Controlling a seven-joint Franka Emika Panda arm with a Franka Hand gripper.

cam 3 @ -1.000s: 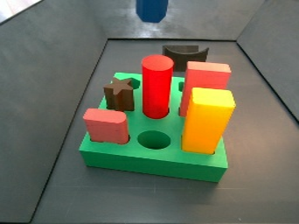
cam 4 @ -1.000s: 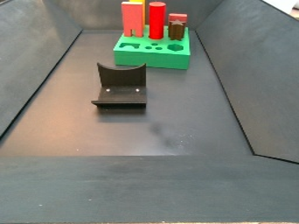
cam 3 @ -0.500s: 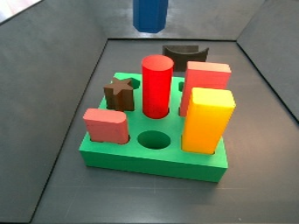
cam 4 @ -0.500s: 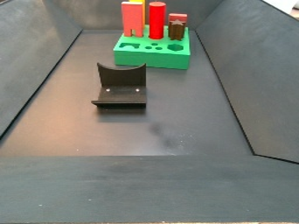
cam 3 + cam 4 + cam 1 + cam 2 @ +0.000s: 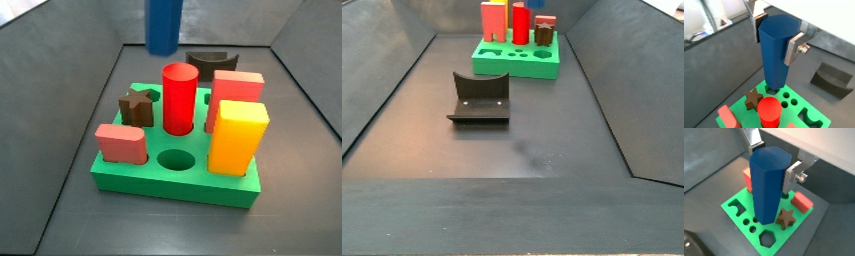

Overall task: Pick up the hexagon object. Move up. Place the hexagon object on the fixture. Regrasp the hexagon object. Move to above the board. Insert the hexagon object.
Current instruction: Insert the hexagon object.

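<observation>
Gripper (image 5: 778, 36) clamps the hexagon object (image 5: 777, 52) upright above the board (image 5: 740, 214).

In both wrist views the silver fingers (image 5: 795, 172) press the bar's upper end, one on each side, its lower end hanging over the green slab near the brown star block (image 5: 785, 218). In a side view the blue bar (image 5: 162, 26) hangs at top centre, behind the red cylinder (image 5: 179, 98); the fixture (image 5: 478, 97) stands left of centre.

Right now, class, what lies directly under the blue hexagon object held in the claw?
In both wrist views the claw grips the hexagon object upright above the green board. A hexagonal hole lies open near its lower end. The board surface directly behind the bar is hidden.
</observation>
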